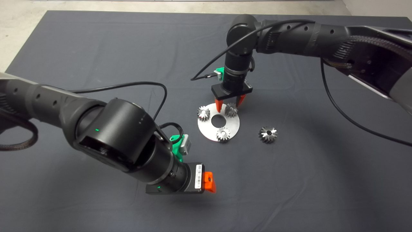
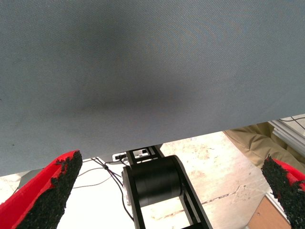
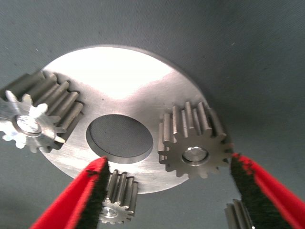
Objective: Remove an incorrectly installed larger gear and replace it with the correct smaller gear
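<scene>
right wrist view alone shows open fingers (image 3: 88,191) flanking smaller gear (image 3: 195,143).

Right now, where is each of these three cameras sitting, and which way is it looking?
Head view: above the mat, looking down; both black arms, the round metal plate and the larger gear show.
Left wrist view: on the left arm, facing the mat's near edge and the floor beyond; its open red fingers show.
Right wrist view: on the right arm, facing down on the plate; the right gripper straddles the smaller gear.
Shared: head and right wrist views both show the plate and its three small gears.
</scene>
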